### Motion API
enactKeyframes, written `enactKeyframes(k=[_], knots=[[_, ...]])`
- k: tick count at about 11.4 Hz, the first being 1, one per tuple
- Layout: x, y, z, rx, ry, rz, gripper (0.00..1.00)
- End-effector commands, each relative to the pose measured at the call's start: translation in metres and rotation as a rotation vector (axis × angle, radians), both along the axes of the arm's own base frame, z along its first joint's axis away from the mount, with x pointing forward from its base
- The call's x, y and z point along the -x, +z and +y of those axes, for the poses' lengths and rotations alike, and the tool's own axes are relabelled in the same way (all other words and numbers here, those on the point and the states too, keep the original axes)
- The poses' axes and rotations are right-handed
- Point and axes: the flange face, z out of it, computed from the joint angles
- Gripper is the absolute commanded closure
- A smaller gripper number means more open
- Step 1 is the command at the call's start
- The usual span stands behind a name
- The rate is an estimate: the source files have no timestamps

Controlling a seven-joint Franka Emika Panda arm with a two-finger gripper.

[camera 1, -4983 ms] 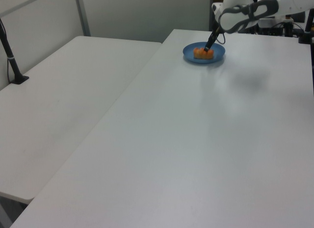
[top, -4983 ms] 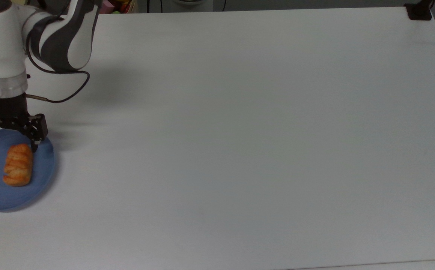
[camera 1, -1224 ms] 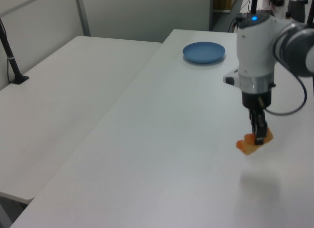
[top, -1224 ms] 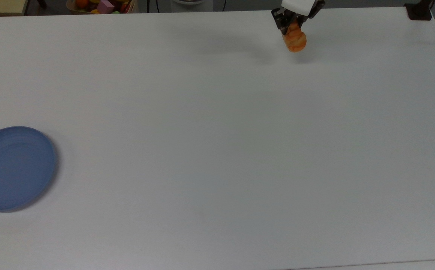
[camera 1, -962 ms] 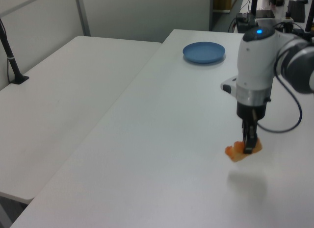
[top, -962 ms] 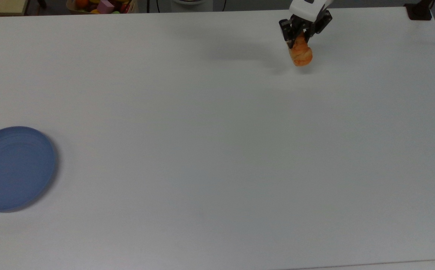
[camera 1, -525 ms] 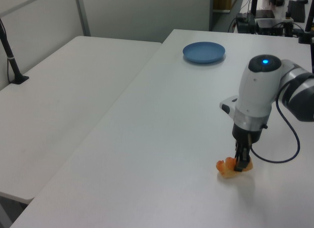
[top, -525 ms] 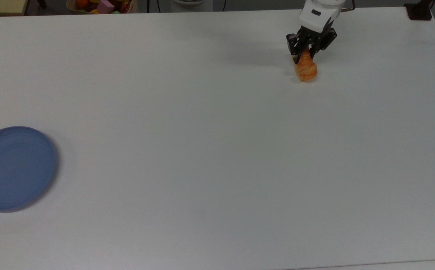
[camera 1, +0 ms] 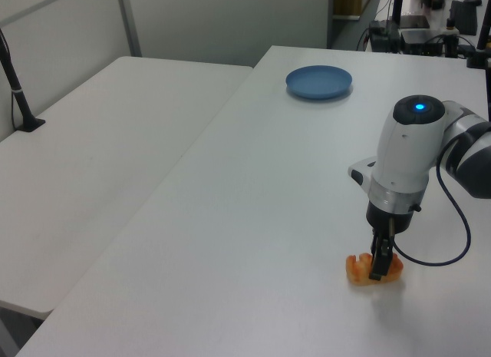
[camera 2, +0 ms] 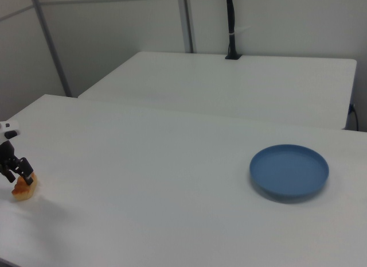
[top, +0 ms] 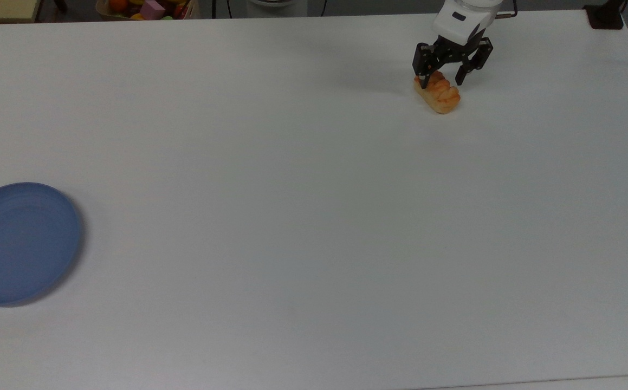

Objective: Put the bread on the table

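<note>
Your gripper point(top: 442, 82) straddles the bread point(top: 438, 96) with fingers apart at the table's point(top: 314, 216) one o'clock; the plate point(top: 18, 242) at nine holds nothing.

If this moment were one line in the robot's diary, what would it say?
hand: open, straddling bread | bread: lying on table | blue plate: empty, far off

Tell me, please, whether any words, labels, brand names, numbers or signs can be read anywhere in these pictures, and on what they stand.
None: no readable text.
The bread, the table, the blue plate and the gripper bear no writing.
The arm's white housing shows a blue light, no lettering.
The bin of coloured items past the table's far edge in the top view shows no legible label.
</note>
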Motion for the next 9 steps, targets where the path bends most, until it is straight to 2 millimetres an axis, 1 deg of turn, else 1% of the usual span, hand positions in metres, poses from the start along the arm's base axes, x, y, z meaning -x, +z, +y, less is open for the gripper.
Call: enactKeyframes(k=[1,2,3,5,6,7,9], knots=[[0.01,0.001,0.002,0.024,-0.023,0.008,0.05],[0.009,0.006,-0.001,0.033,-0.04,0.017,0.0],[0.001,0.024,-0.003,0.025,-0.092,0.028,0.0],[-0.008,0.066,-0.011,0.059,-0.156,0.052,0.0],[-0.01,0.092,-0.019,0.073,-0.172,0.043,0.0],[-0.017,0.123,-0.033,0.064,-0.201,0.039,0.0],[-0.046,0.169,-0.071,-0.005,-0.281,0.065,0.0]])
